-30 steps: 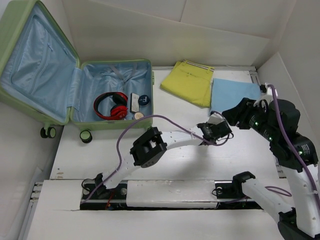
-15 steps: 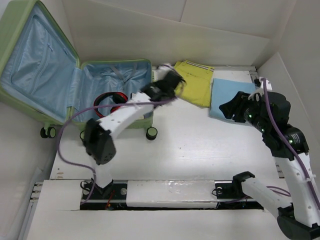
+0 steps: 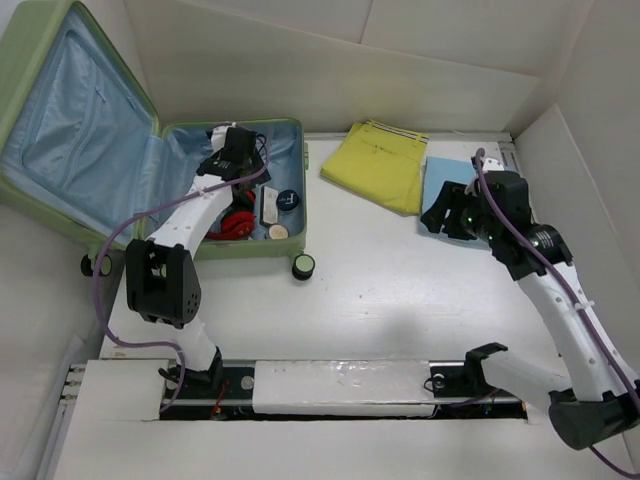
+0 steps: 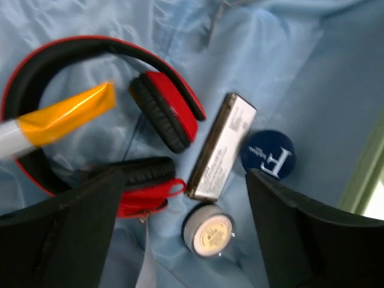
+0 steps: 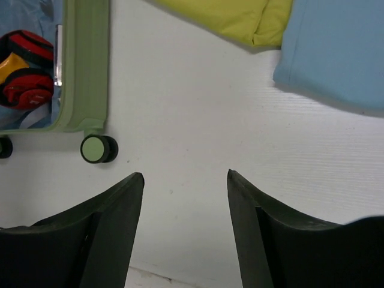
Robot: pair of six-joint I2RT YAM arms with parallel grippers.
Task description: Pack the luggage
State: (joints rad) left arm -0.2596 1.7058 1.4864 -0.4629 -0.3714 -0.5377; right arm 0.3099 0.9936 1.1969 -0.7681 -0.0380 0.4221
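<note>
- White tabletop (image 3: 400, 290) boxed in by white walls, and at far left the luggage (image 3: 70, 130) lay open: lid propped up against the left wall, blue lining showing, base flat on the table.
- Left gripper (image 4: 186, 174) hung over the open base with its jaws spread wide and nothing between them.
- Under it, red-and-black headphones (image 4: 168, 111) lay on the lining. A blurred yellow-and-white strip (image 4: 66, 114) crossed the band, and I could not tell what it was.
- Just right of the headphones was a slim silver box (image 4: 222, 147), lying at a slant.
- Beside the box sat a dark blue round tin (image 4: 268, 155) with a white "F", and nearer the camera a small cream-lidded jar (image 4: 208, 228) — all four inside the base.
- One green caster wheel (image 5: 96, 149) stuck out at the case's front right corner, resting on the table.
- Further right, a folded yellow garment (image 3: 378, 165) lay near the back wall, outside the case.
- A folded light blue cloth (image 5: 342, 54) lay just beside the garment, their edges meeting.
- Right gripper (image 5: 185, 174) hovered at the near-left corner of the blue cloth, over bare table — fingers well apart, holding nothing.
</note>
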